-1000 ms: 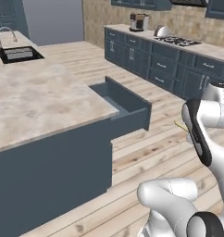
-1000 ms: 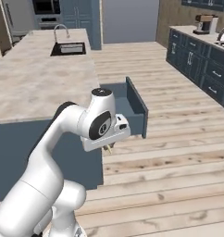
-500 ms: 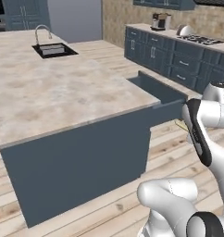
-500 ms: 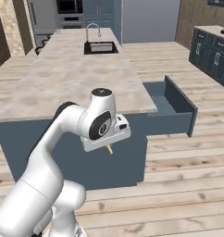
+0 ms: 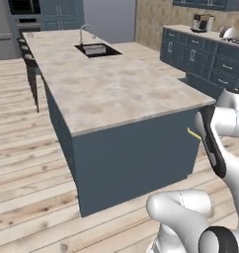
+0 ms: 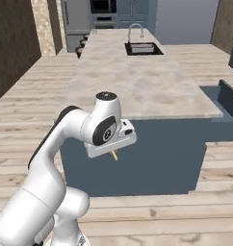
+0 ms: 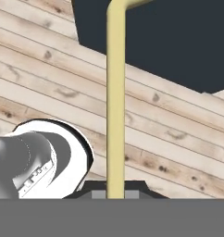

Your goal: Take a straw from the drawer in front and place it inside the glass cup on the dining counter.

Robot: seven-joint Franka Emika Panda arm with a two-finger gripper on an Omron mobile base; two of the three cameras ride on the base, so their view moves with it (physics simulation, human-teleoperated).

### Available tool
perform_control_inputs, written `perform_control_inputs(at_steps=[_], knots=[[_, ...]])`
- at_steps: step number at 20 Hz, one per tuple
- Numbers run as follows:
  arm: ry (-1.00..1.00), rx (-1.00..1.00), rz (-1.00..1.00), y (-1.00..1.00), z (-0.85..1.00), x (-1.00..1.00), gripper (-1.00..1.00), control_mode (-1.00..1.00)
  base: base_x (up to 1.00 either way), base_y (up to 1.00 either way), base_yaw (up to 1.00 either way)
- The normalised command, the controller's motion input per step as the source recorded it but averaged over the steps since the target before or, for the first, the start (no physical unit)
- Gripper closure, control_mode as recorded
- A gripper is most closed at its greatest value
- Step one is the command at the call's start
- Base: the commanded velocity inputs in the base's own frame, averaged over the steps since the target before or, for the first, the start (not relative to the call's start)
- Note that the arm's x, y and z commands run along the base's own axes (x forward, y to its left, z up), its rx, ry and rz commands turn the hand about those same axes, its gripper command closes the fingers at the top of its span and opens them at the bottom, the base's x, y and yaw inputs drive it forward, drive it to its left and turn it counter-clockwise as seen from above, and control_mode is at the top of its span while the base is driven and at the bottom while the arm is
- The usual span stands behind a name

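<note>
Hand view: hand (image 7: 115,192) clenched on straw (image 7: 115,106), stick rising from fingertips over plank floor, bent at top. Right base view: straw end pokes below wrist, beside counter (image 6: 137,81). Carry step underway; next, find cup on counter, lower straw in.

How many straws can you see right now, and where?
1. The straw is clamped in the shut hand, running straight out from between its fingertips with a bent far end, over the wood floor beside the dining counter. Any others may be hidden elsewhere.
</note>
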Motion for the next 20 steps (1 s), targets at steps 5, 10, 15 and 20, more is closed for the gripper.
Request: perform_control_inputs(at_steps=[5,10,15,20], knots=[[0.00,0.00,0.00,0.00,0.00,0.00,1.00,1.00,-0.29,1.00,0.30],[0.00,0.00,0.00,0.00,0.00,0.00,1.00,1.00,-0.02,1.00,0.30],[0.00,0.00,0.00,0.00,0.00,0.00,1.00,1.00,0.51,1.00,0.26],[0.00,0.00,0.00,0.00,0.00,0.00,1.00,1.00,1.00,0.94,0.17]])
